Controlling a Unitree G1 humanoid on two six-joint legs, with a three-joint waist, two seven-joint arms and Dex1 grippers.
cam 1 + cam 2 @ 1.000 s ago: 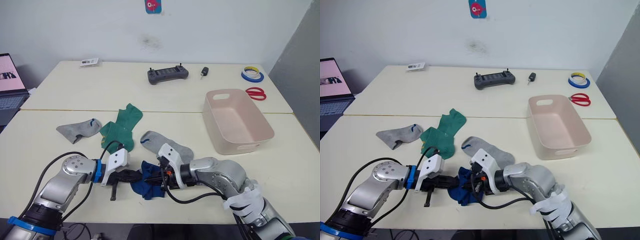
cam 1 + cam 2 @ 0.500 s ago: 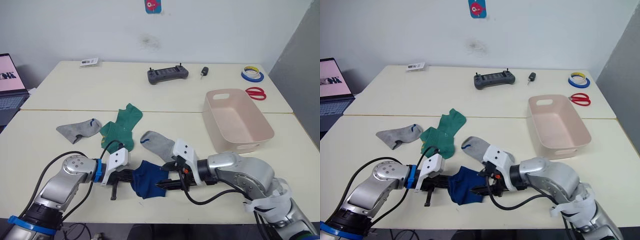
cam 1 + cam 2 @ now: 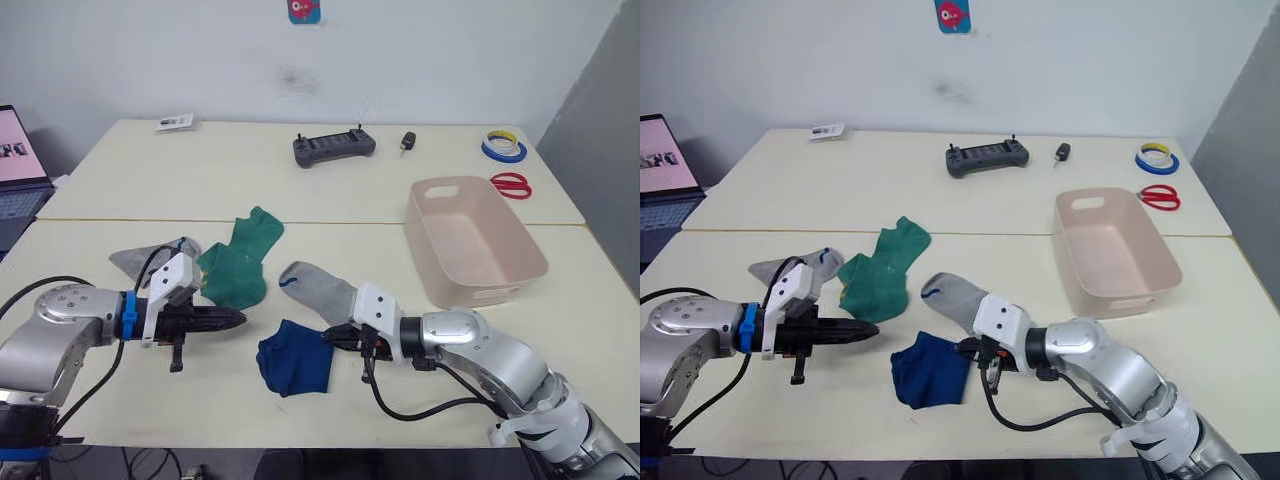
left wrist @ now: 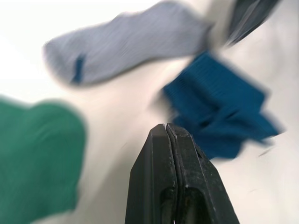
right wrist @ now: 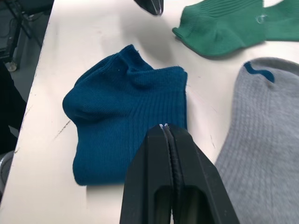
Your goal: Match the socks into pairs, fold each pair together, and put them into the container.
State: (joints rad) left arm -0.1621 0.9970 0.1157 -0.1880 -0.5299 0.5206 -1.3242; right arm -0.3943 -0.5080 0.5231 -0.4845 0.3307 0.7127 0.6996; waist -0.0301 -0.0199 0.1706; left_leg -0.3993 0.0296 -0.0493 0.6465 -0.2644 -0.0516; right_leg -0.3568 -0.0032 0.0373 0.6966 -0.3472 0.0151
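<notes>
Dark blue socks [image 3: 292, 367] lie folded on the table [image 3: 120, 400] between the left gripper [image 3: 232, 319] and right gripper [image 3: 327, 338]. Both grippers are closed and empty. No legible writing is visible; each grey sock [image 3: 318, 288] bears a small blue mark.

The place looks like a lab or an office room. Two plain cream tables [image 3: 330, 190] stand against a bare white wall [image 3: 420, 50]. A laptop [image 3: 20, 165] is at the side, and a remote controller [image 3: 334, 147], tape rolls [image 3: 503, 148] and scissors [image 3: 512, 185] lie there.
</notes>
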